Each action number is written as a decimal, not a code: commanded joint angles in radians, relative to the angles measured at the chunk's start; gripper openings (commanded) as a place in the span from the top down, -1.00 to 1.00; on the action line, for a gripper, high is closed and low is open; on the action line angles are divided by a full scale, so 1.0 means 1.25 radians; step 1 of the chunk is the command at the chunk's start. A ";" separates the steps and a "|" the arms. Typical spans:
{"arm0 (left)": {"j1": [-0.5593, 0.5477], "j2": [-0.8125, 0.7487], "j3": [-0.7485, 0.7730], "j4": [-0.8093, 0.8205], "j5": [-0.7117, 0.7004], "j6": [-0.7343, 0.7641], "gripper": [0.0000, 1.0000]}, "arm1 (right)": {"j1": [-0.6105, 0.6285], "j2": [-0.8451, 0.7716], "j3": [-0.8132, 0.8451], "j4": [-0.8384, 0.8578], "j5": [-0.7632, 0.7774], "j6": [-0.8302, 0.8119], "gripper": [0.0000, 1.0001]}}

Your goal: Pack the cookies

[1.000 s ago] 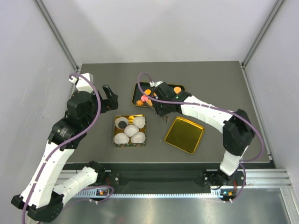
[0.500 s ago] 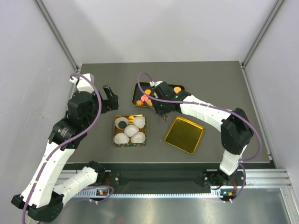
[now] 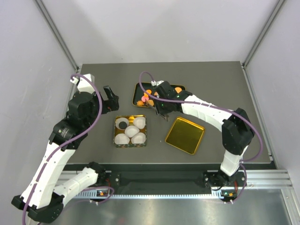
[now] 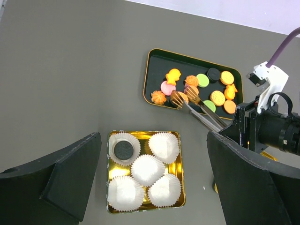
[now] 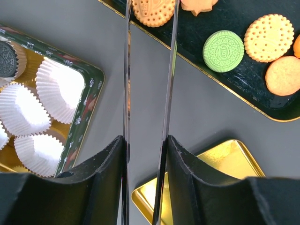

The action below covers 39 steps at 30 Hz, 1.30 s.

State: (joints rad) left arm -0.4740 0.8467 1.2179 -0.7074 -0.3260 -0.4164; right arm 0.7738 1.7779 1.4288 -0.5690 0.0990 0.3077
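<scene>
The cookies (image 3: 146, 96) lie in a black tray (image 4: 154, 61) at the back: mostly orange (image 4: 217, 97), with pink (image 4: 167, 87), green (image 4: 202, 80) and dark ones. My right gripper (image 3: 162, 108) is shut on metal tongs (image 4: 199, 111). In the right wrist view the gripper (image 5: 145, 140) holds the two blades apart, and their tips flank a round orange cookie (image 5: 153, 11) in the tray. My left gripper (image 4: 152, 140) is open and empty above a gold tin (image 4: 181, 187) with several white paper cups. One cup holds a dark cookie (image 4: 123, 149).
A gold lid (image 3: 184, 135) lies upside down to the right of the tin, just below the right arm. A green cookie (image 5: 223, 50) and plain orange ones (image 5: 268, 31) lie to the right of the tongs. Grey walls close in the table on three sides.
My right gripper has hardly moved. The left arm has not moved.
</scene>
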 commanded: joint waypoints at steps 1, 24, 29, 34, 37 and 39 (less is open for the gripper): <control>0.001 -0.011 -0.005 0.031 0.004 0.005 -0.98 | -0.017 -0.023 0.051 0.018 -0.002 -0.002 0.34; 0.001 -0.011 -0.007 0.037 0.012 -0.002 -0.98 | 0.009 -0.168 0.030 0.005 -0.029 0.013 0.38; 0.001 -0.007 -0.008 0.040 0.012 -0.001 -0.98 | 0.078 -0.205 0.013 -0.014 -0.024 0.013 0.38; 0.001 -0.005 -0.011 0.043 0.015 -0.002 -0.98 | 0.148 -0.216 0.007 -0.043 -0.003 0.016 0.38; 0.001 -0.004 -0.012 0.043 0.017 -0.003 -0.98 | 0.182 -0.222 -0.008 -0.046 0.012 0.024 0.37; 0.002 -0.006 -0.016 0.044 0.018 -0.004 -0.98 | 0.197 -0.223 -0.018 -0.046 0.012 0.029 0.37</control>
State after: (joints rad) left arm -0.4740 0.8467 1.2098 -0.7021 -0.3111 -0.4171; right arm 0.9958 1.5513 1.4174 -0.6300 0.0856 0.3222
